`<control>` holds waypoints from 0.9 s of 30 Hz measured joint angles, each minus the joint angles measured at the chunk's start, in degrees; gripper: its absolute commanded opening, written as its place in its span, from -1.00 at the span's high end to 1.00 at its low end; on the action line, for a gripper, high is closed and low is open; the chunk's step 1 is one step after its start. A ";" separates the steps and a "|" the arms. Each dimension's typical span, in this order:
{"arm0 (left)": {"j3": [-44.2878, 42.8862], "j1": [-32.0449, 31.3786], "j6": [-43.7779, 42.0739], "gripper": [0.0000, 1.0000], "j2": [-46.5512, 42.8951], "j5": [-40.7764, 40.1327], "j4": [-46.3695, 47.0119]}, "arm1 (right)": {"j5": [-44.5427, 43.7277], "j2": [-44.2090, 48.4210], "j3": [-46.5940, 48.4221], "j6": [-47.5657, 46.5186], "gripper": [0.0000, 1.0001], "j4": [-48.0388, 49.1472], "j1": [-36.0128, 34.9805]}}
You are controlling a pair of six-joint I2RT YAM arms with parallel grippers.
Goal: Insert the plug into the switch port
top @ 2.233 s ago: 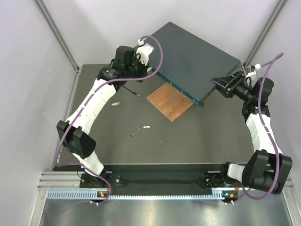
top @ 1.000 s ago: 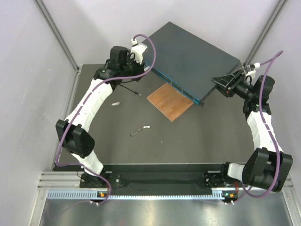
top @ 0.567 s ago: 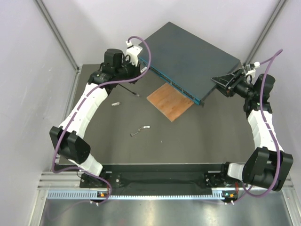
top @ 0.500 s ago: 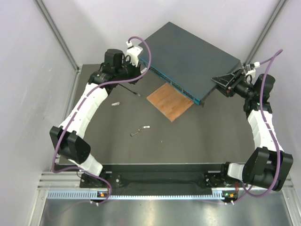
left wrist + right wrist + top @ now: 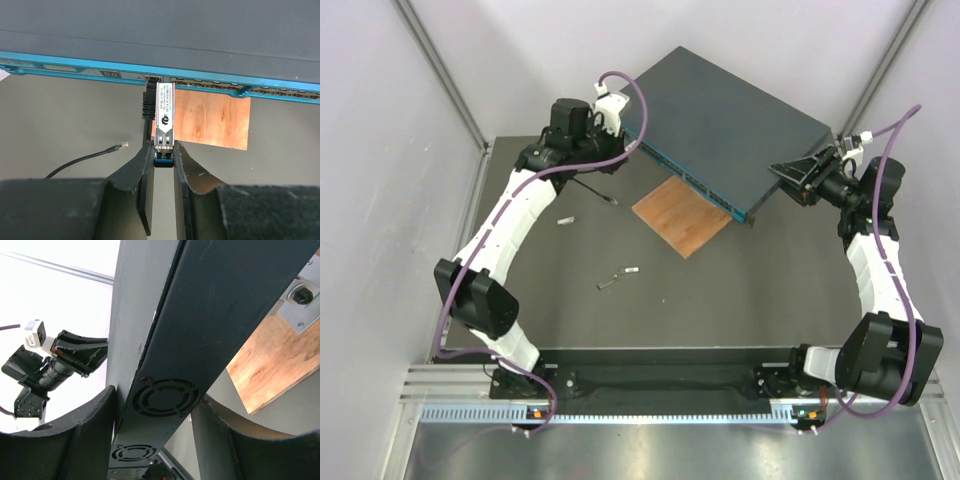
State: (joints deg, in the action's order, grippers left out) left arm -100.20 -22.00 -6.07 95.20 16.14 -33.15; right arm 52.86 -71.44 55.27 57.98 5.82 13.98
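Plug (image 5: 119, 145): silver labelled module, held in left jaws, tip at switch port (image 5: 183, 80), a small slot in the teal front.

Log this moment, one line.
left jaws: shut on silver labelled module, tip at teal port row | right jaws: shut on dark blue-grey switch

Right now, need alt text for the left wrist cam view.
The left hand pinches a small silver module, its tip close to the port row on the teal front of the switch. A black cable boot stands beside it; a thin cable's pale plug lies loose on the table at left, a wooden board beyond.
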 measured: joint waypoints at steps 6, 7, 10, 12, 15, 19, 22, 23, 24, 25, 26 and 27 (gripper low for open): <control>-0.22 -0.15 0.22 1.00 0.35 -1.05 -0.04 | 0.00 0.00 0.00 0.00 1.00 0.00 0.00; -0.22 -0.17 0.24 1.00 0.44 -1.07 -0.07 | 0.00 -0.02 0.00 0.00 1.00 0.00 0.02; -0.66 -0.17 0.22 1.00 0.90 -1.25 -0.13 | -0.02 -0.02 0.00 0.00 1.00 0.00 0.00; -1.09 -0.17 0.24 1.00 1.33 -1.22 -0.15 | -0.02 0.00 0.00 0.00 1.00 0.00 0.00; -1.57 -0.20 0.24 1.00 1.77 -1.20 -0.15 | -0.02 -0.02 0.00 0.00 1.00 0.00 0.00; -1.73 -0.28 0.24 1.00 1.92 -1.20 -0.15 | -0.02 -0.07 0.02 0.00 1.00 0.00 0.00; -1.73 -0.39 0.24 1.00 1.92 -1.20 -0.15 | 0.00 -0.11 0.02 0.00 1.00 0.00 0.00; -1.73 -0.46 0.26 1.00 1.92 -1.20 -0.13 | 0.00 -0.11 0.02 0.00 1.00 0.00 0.00; -1.73 -0.55 0.28 1.00 1.92 -1.18 -0.13 | 0.00 -0.11 0.02 0.00 1.00 0.00 0.00; -1.73 -0.66 0.39 1.00 1.92 -1.09 -0.13 | 0.00 -0.11 0.02 0.00 0.99 0.02 0.00; -1.73 -0.79 0.44 1.00 1.92 -0.98 -0.17 | 0.02 -0.15 0.02 0.00 1.00 0.02 0.00; -1.73 -0.96 0.44 1.00 1.92 -0.98 -0.24 | 0.04 -0.20 0.02 0.00 1.00 0.04 0.00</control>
State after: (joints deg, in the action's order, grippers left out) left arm -101.93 -22.96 -5.63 97.12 15.16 -33.39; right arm 52.90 -71.64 55.29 57.98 5.87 13.98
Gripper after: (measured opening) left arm 0.222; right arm 0.553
